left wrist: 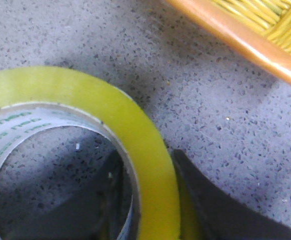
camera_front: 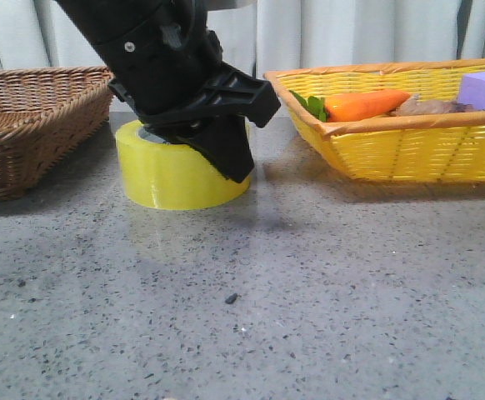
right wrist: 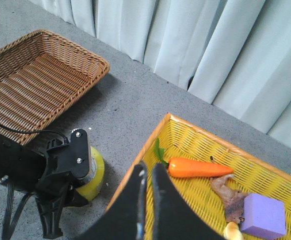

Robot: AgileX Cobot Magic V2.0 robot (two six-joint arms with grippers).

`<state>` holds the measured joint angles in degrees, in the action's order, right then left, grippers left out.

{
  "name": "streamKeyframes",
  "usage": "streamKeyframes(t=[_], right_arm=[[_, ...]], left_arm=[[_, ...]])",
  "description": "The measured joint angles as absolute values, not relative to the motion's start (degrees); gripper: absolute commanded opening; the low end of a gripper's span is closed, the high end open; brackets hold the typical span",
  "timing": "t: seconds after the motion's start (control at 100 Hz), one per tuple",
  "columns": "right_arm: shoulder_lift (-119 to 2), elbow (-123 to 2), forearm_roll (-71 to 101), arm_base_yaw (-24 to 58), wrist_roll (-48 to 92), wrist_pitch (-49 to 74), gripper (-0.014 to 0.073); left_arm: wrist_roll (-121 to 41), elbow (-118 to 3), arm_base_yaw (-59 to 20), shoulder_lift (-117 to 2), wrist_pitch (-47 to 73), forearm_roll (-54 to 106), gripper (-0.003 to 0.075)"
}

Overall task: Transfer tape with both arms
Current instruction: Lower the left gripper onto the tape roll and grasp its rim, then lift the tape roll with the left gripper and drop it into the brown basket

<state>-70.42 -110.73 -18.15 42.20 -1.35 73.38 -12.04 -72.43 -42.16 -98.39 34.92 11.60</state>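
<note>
Yellow tape: flat on the speckled table, between the brown basket and the yellow basket.
Left gripper: angled down over the roll — fingers pinching its wall, one inside the core, one outside.
Right gripper: held high above the yellow basket's edge — fingers pressed nearly together, holding nothing.

A grey speckled stone worktop fills the foreground; pale pleated curtains hang behind it at twelve o'clock.
</note>
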Motion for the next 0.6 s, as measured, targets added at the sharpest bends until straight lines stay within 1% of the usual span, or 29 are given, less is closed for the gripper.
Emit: streamKeyframes(t=[0.15, 0.33, 0.45, 0.6], right_arm=[[-70.42, -110.73, -18.15, 42.2, -1.35, 73.38, -0.0074], [-70.42, -110.73, -18.15, 42.2, -1.46, 73.38, -0.0074], [-70.42, -110.73, -18.15, 42.2, -1.46, 73.38, -0.0074], [-70.42, -110.73, -18.15, 42.2, -1.46, 73.38, -0.0074]], left_arm=[[-12.04, -74.67, -42.16, -96.68, 38.34, 9.8, -0.0021], [-12.04, -80.14, -40.51, -90.48, 41.12, 8.54, -0.0021], [-12.04, -82.39, -35.85, -85.83, 43.26, 7.0, -0.0021], [-12.04, -82.65, -26.46, -82.78, 48.9, 4.67, -0.0021]])
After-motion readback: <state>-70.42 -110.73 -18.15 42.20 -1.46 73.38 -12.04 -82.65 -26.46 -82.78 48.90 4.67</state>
